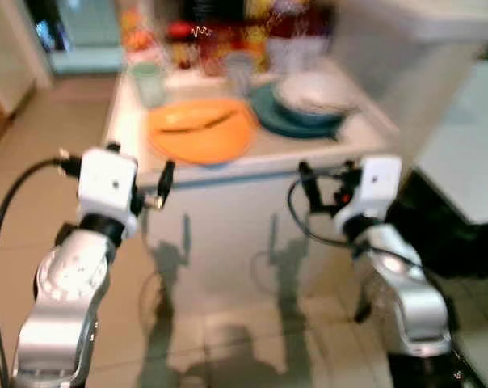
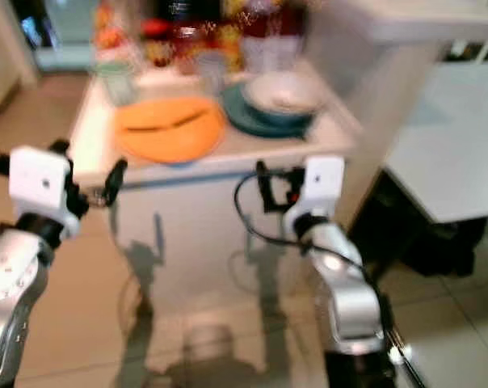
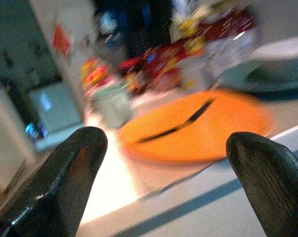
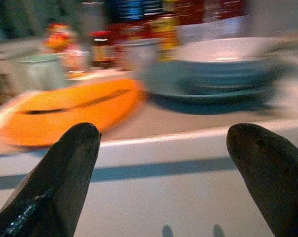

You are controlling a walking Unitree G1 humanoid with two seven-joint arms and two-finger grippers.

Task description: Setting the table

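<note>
Two open grippers, left (image 1: 165,179) and right (image 1: 307,184), face one orange plate (image 1: 202,129).

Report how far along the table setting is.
Done: nothing visibly yet; the orange plate with a dark utensil on it and the teal plate holding a white bowl sit on the white counter. In hand: nothing; left gripper and right gripper are open, short of the counter. Left: picking up and carrying everything.
</note>
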